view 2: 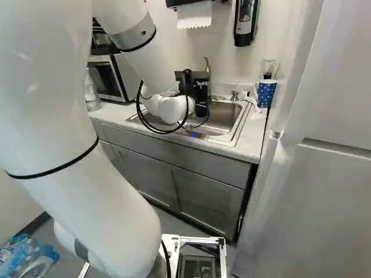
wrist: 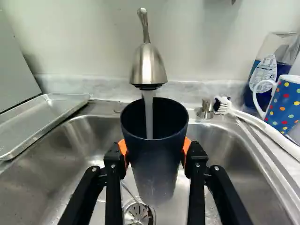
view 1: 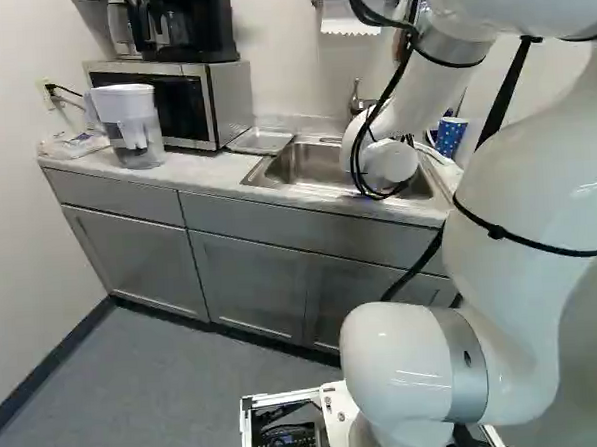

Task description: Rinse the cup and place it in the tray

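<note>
our white arm (view 1: 516, 162) looms at the right of the left base view, reaching over the steel sink (view 1: 310, 165). we have the fingers of our gripper (view 2: 193, 87) clamped on the dark cup (wrist: 157, 157), mouth up beneath the faucet (wrist: 148, 65), water running into it above the drain (wrist: 137, 213). on the pale countertop (view 1: 201, 172), upper left of the left base view, we see a water pitcher (view 1: 136, 122) beside a microwave (view 1: 184, 107) that carries a coffee maker (view 1: 203, 33); the metal tray (view 1: 261, 140) lies between microwave and sink. grey cabinets (view 1: 252, 286) meet a blue-grey floor (view 1: 187, 390). upper right of the right base view, we have a polka-dot mug (view 2: 266, 92) below a wall dispenser (view 2: 244, 20); plastic bottles (view 2: 26, 258) sit lower left.
</note>
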Controlling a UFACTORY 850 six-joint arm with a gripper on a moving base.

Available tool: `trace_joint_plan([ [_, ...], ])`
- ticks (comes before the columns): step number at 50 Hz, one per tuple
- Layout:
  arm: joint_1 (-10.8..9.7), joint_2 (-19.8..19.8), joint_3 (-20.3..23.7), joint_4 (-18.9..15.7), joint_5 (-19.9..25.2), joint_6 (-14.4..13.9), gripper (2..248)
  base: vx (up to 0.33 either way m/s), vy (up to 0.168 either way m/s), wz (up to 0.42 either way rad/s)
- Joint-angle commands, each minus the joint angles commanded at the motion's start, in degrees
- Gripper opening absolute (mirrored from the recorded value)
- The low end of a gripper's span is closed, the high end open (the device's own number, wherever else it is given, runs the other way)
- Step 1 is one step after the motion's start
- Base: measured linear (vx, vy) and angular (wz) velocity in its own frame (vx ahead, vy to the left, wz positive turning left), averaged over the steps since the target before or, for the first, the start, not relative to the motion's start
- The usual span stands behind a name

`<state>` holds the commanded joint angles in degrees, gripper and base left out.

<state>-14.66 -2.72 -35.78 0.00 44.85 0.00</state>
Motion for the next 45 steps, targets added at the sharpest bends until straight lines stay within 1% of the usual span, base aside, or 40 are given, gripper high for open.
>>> trace_joint_plan([
  [45, 0.0, 0.0, 0.0, 0.0, 0.0, 0.0, 125, 0.0, 0.0, 0.0],
])
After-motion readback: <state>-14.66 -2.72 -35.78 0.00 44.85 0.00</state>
